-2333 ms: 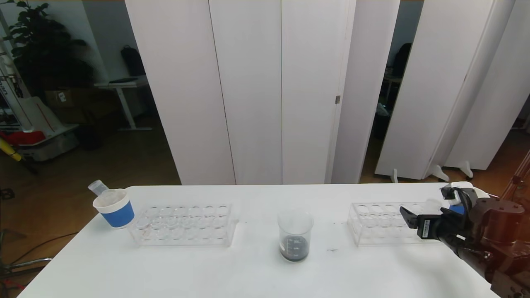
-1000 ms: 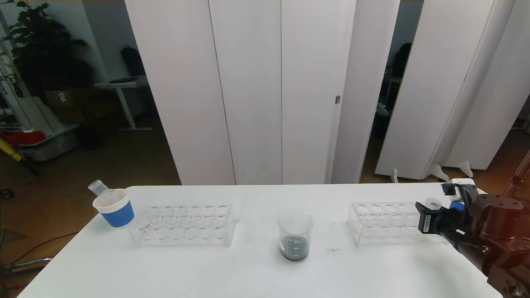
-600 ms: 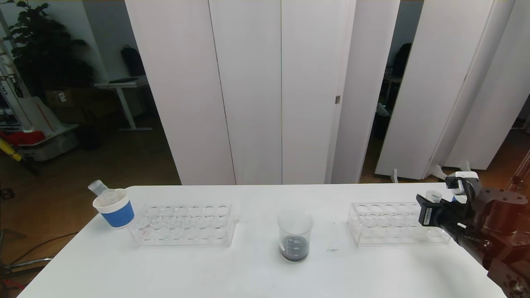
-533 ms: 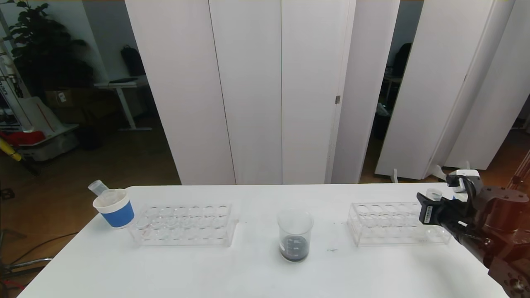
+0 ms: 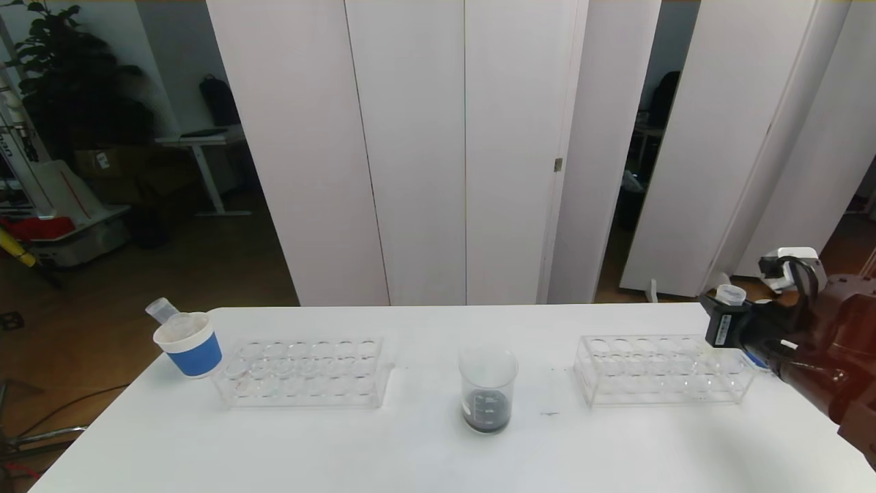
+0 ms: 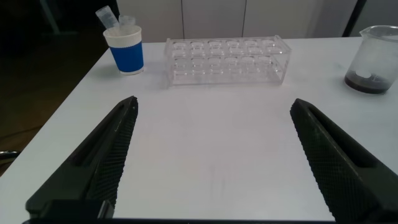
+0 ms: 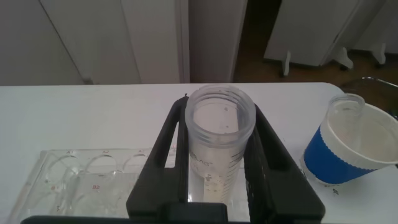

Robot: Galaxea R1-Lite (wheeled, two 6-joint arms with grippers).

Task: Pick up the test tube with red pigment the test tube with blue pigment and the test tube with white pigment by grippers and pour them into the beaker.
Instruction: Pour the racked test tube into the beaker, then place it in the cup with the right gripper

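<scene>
On the left of the white desk (image 5: pixel 424 445) a blue-sleeved paper cup (image 5: pixel 189 344) with tubes in it stands beside a clear rack (image 5: pixel 304 373), with the left tool (image 6: pixel 211 155) spread wide and empty low over the desk nearby. At the middle the clear beaker (image 5: pixel 487 389) stands upright, graduation marks printed on it and a dark pool in its bottom. At the far right, above the end of the second rack (image 5: pixel 660 370), the right tool (image 7: pixel 217 146) is clenched on the test tube with white pigment (image 7: pixel 219 140), a clear wide-mouthed tube held upright, its lower part faintly cream.

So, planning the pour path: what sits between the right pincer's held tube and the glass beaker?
Head view: the clear plastic rack lies between right pincer and glass beaker; beyond it, bare table.
</scene>
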